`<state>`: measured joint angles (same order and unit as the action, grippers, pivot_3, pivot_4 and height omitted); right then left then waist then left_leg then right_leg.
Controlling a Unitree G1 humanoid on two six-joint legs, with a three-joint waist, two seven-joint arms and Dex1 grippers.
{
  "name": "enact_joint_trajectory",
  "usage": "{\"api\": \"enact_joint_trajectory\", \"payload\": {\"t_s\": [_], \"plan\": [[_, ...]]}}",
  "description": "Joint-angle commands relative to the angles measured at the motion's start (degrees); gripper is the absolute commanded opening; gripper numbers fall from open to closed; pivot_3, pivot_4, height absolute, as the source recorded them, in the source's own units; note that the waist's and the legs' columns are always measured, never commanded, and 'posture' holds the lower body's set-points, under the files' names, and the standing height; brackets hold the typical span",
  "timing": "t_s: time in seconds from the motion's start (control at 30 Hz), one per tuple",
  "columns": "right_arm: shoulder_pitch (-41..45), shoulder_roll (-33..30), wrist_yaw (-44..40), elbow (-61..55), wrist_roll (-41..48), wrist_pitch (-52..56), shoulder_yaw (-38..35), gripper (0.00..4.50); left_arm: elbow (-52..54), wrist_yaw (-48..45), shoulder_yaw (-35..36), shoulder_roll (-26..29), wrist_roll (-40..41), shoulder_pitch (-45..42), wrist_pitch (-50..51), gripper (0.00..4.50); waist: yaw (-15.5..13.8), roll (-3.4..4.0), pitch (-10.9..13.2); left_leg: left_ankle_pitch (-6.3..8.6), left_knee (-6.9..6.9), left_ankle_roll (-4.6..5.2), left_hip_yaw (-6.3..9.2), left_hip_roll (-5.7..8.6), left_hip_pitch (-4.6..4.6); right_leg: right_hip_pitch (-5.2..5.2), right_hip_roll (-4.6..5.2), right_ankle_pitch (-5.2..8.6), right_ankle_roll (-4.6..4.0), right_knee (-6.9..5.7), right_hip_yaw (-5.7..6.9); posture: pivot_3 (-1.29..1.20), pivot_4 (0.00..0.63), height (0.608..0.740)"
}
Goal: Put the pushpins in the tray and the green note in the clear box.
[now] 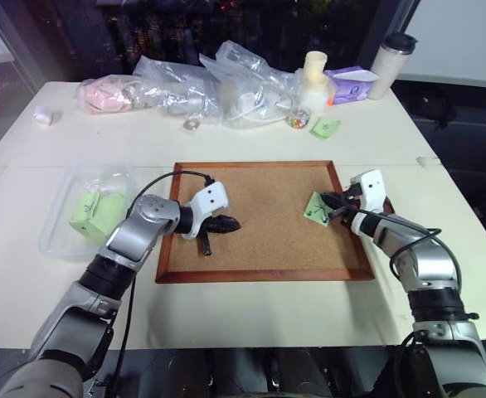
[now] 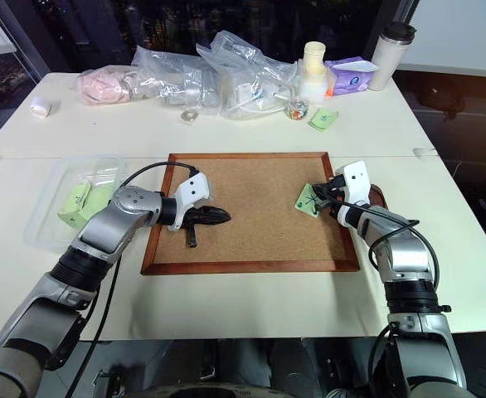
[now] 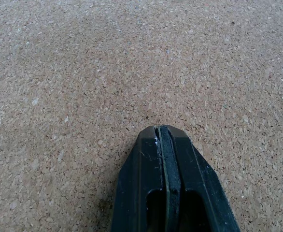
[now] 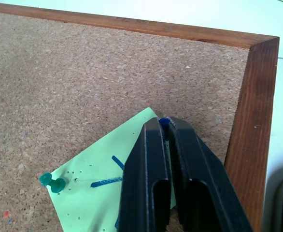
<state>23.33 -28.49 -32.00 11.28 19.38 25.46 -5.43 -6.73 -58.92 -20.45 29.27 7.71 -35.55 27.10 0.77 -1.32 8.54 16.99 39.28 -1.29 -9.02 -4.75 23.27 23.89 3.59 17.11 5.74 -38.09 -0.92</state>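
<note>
At the left edge of the white table [image 1: 251, 145] lies the clear box [image 1: 60, 217], holding a few crumpled green papers [image 1: 94, 211]. Just right of it sits the corkboard [image 1: 264, 220] in its wooden frame. The left gripper [image 1: 229, 223] rests low over the left part of the cork, pointing right, with its two black fingers [image 3: 168, 183] pressed flat together and nothing between them.

On the right part of the board, near the right frame, lies the green note [image 1: 317, 207], a pale square with dark blue marks on its face. In the right wrist view a green pushpin [image 4: 51, 182] stands in one corner of the note, pinning it to the cork. The right gripper [image 4: 163, 124] is on the note at another corner, its fingers [image 4: 146, 164] closed tight, with a small blue thing, seemingly a pushpin head, showing at their tips; whether it is truly pinched cannot be told.

The dark reddish-brown tray [image 2: 377, 196] lies on the table just outside the board's right frame, mostly hidden behind the right wrist.

Along the far side of the table lie crinkled plastic bags [image 1: 185, 87], a small jar [image 1: 296, 118], another green slip [image 1: 325, 127], a purple tissue pack [image 1: 351, 84] and a lidded cup [image 1: 391, 65].
</note>
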Motion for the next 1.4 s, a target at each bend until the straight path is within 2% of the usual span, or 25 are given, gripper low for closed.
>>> {"api": "enact_joint_trajectory", "payload": {"t_s": [0.03,0.17,0.37,0.57,0.8,0.97,1.2,1.33,1.4], "plan": [[0.15,0.56,0.92,-2.36,-0.14,-2.58,-2.12,0.04,-0.40,-1.06,-2.39,0.41,-1.66,1.96,1.78,0.00,0.00,0.00,0.00,0.00,0.00,0.00,0.00,0.00,0.00,0.00,0.00,0.00,0.00,0.00,0.00,0.00,0.150,0.734],[-0.25,1.85,3.00,-2.83,-1.16,-9.50,-4.13,0.04,1.39,-4.21,-5.90,3.44,-3.81,3.01,2.63,0.00,0.14,0.02,0.00,0.00,-0.01,0.00,0.00,0.00,0.00,0.01,0.00,0.00,0.00,0.00,0.00,0.00,0.150,0.734],[-1.49,2.76,3.23,-4.17,0.10,-12.30,-5.36,0.04,1.35,-3.61,-6.21,3.25,-4.63,2.96,5.20,0.00,0.28,0.26,-0.06,0.00,-0.06,0.00,-0.05,0.00,-0.02,0.04,-0.01,0.01,0.00,0.01,-0.03,0.00,0.150,0.734],[-2.60,2.96,3.87,-5.47,-0.05,-12.82,-6.73,0.04,1.34,-3.12,-5.77,2.50,-4.71,3.12,5.26,0.00,0.34,0.27,-0.07,0.00,-0.16,0.00,-0.06,-0.01,-0.48,-0.39,-0.03,0.02,-0.02,0.07,-0.03,0.00,0.150,0.734],[-8.26,-0.03,10.90,-7.89,-1.90,-9.20,-12.32,0.04,0.35,-1.23,-3.32,0.75,-4.63,2.64,3.95,0.00,0.03,0.29,-0.09,0.02,-0.19,0.01,-0.08,0.00,-0.63,-0.56,0.01,0.03,-0.02,0.12,-0.06,0.00,0.150,0.734],[-12.31,-0.66,11.84,-9.25,-2.36,-6.75,-12.89,0.04,-0.47,-1.61,-2.82,0.21,-4.70,2.13,2.87,0.00,0.06,0.49,-0.24,0.01,-0.18,0.01,-0.07,0.00,-0.83,-0.75,0.00,0.03,-0.02,0.09,-0.07,0.00,0.150,0.734],[-12.09,-0.28,11.26,-5.20,-2.87,-7.62,-12.39,0.04,-2.28,-1.90,-2.86,-0.69,-5.01,1.01,1.91,0.00,-0.07,0.56,-0.29,0.02,-0.17,0.01,-0.06,0.02,-0.87,-0.81,0.01,0.03,-0.02,0.10,-0.08,0.00,0.150,0.734],[-11.68,-0.04,11.43,-4.57,-2.74,-8.19,-12.77,1.21,-2.87,-2.18,-2.83,-0.85,-5.15,0.78,1.55,0.00,-0.11,0.56,-0.29,0.02,-0.16,0.02,-0.05,0.03,-0.87,-0.81,0.02,0.03,-0.02,0.10,-0.08,0.00,0.150,0.734],[-11.69,0.00,11.36,-4.71,-2.56,-8.27,-12.96,2.19,-3.07,-2.22,-2.85,-0.90,-5.21,0.74,1.42,0.00,-0.10,0.56,-0.29,0.02,-0.16,0.02,-0.05,0.03,-0.87,-0.81,0.02,0.03,-0.02,0.10,-0.08,0.00,0.150,0.734]]}}
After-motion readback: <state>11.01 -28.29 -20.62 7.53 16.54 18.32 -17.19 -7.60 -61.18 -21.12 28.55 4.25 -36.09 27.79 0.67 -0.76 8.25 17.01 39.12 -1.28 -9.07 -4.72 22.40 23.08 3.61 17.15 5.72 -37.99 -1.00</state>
